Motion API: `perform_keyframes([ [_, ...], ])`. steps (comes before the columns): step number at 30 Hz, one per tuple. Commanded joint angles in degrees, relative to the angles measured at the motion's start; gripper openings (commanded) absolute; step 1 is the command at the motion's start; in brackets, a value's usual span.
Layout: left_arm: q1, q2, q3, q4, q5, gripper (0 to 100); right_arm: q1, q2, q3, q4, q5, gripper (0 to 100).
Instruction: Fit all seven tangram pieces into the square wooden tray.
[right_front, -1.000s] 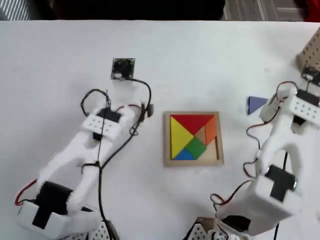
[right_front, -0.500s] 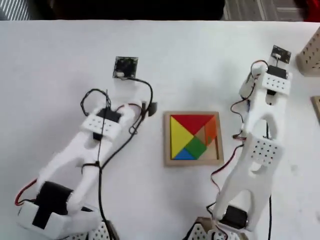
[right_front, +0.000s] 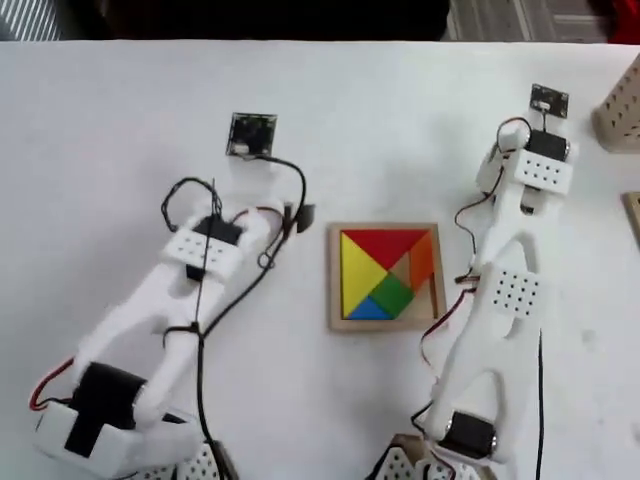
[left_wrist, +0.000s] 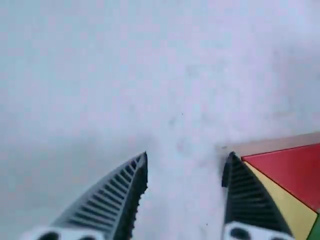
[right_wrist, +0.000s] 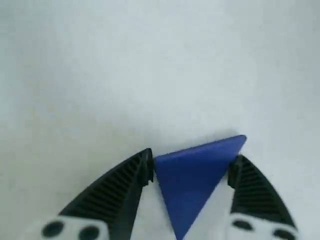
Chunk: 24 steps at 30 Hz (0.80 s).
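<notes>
The square wooden tray (right_front: 386, 229) lies mid-table holding red (right_front: 382, 243), yellow (right_front: 355, 277), green (right_front: 391, 295), blue (right_front: 368, 310) and orange (right_front: 422, 258) pieces, with bare wood showing at its lower right. A loose blue triangle (right_wrist: 195, 175) lies flat on the table between the fingers of my right gripper (right_wrist: 192, 160), which is open and straddles it. In the high view the right arm (right_front: 530, 175) stretches over that spot and hides the triangle. My left gripper (left_wrist: 185, 160) is open over bare table, just left of the tray's corner (left_wrist: 265, 145).
A perforated wooden block (right_front: 620, 105) and another wooden edge (right_front: 632, 215) sit at the table's right side. Both arm bases stand along the near edge. White table stretches behind the tray and to the far left.
The right arm unfolded from the right edge and stretched out over the blue triangle, covering it in the high view. The left arm kept still.
</notes>
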Motion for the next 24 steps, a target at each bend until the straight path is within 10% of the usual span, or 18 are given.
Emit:
perform_keyframes([
  [1,-0.22,-1.10,-2.64,-0.97,-0.62,25,-0.22,1.45,-0.53,0.84,5.01,5.4],
  [24,-0.22,-1.10,-2.64,-1.32,-0.70,25,-0.04,-15.16,3.60,11.82,5.19,1.8],
])
